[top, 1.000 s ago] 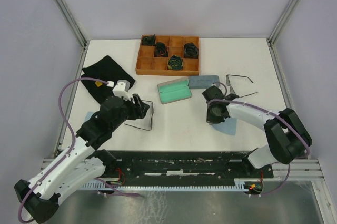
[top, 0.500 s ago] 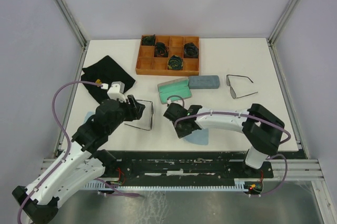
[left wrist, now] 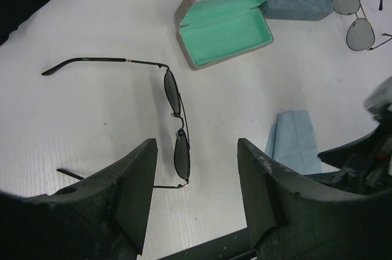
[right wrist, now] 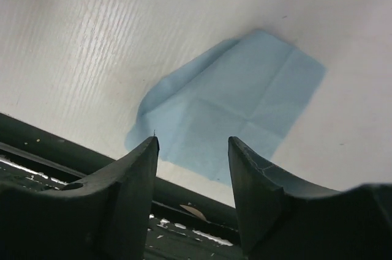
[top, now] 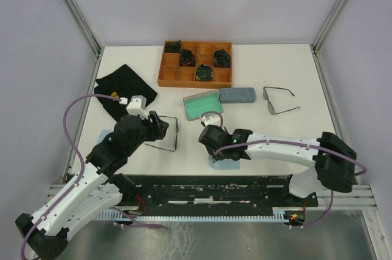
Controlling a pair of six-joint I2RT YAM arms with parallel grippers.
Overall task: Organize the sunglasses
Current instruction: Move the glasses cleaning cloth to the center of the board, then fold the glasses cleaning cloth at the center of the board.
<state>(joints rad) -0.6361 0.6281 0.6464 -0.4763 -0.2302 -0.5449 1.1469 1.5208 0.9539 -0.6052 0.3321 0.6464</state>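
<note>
The first pair of sunglasses (top: 166,135) (left wrist: 178,130), thin dark wire frame with rounded tinted lenses, lies on the white tabletop (top: 288,64) with both arms unfolded, left of centre and directly ahead of the left claw (top: 158,124) (left wrist: 196,150). That claw hangs well above the tabletop with its jaws apart and nothing between them. The second pair of sunglasses (top: 278,100) (left wrist: 358,17), of the same build and also unfolded, lies well apart on the right side of the tabletop.

Between the two pairs, an oblong grey fabric case (top: 202,106) (left wrist: 223,27) lies open, showing its mint-green lining. A closed blue-grey oblong case (top: 237,95) (left wrist: 294,6) lies just beside it on the right.

The right claw (top: 220,150) (right wrist: 192,150) hangs near the front edge over a light blue folded cloth (top: 228,161) (left wrist: 296,144) (right wrist: 236,110). Its jaws are parted and empty, and the cloth lies flat beneath them.

At the far edge stands a compartmented wooden tray (top: 162,80) holding dark green coiled bundles (top: 204,73). A black cloth (top: 122,82) lies at the far left.
</note>
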